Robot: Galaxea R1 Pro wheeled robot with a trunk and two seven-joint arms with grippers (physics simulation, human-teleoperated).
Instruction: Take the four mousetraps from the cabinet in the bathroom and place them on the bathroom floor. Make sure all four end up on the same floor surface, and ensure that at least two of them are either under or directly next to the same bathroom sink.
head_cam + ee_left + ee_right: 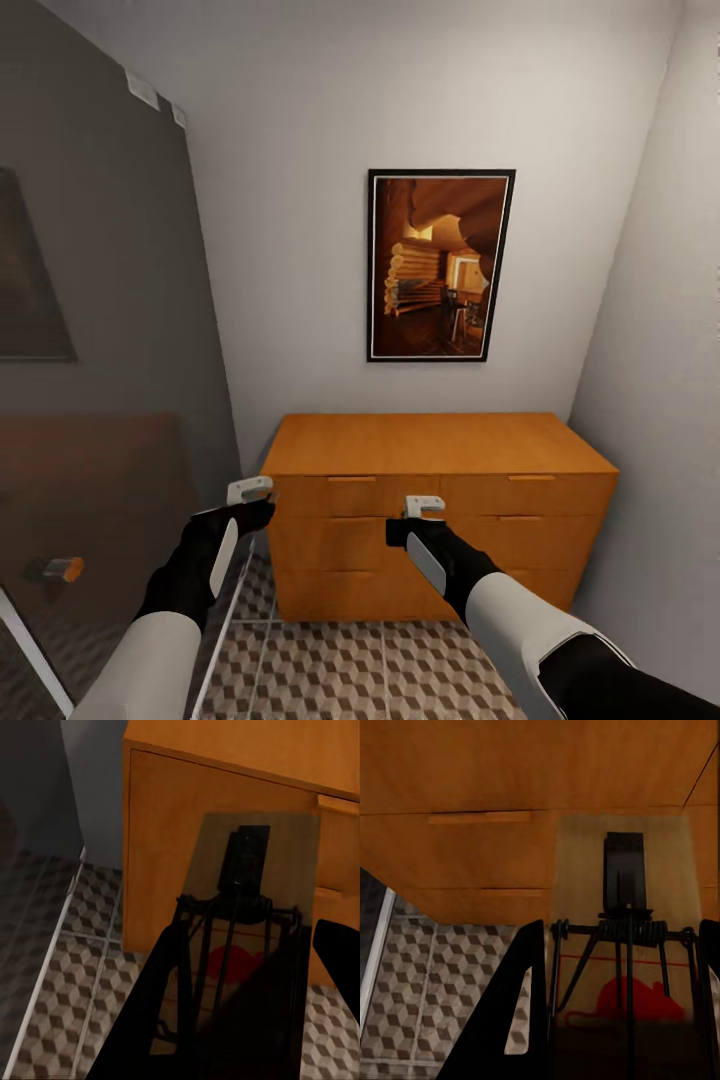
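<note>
My left gripper [250, 492] is shut on a mousetrap [247, 870], a brown wooden board with a dark spring and a red mouse print, held in front of the cabinet's left end. My right gripper [424, 507] is shut on a second mousetrap [622, 870], in front of the drawer fronts at the middle. The honey-orange cabinet [430, 445] stands against the back wall with its drawers closed and its top bare. Cube-patterned bathroom floor [350, 670] lies below both grippers. The other mousetraps and the bathroom sink are out of view.
A dark glass panel [100, 400] with a pale frame rises close on the left, beside my left arm. A framed picture [440, 265] hangs above the cabinet. The right wall [660, 400] closes in beside the cabinet's right end.
</note>
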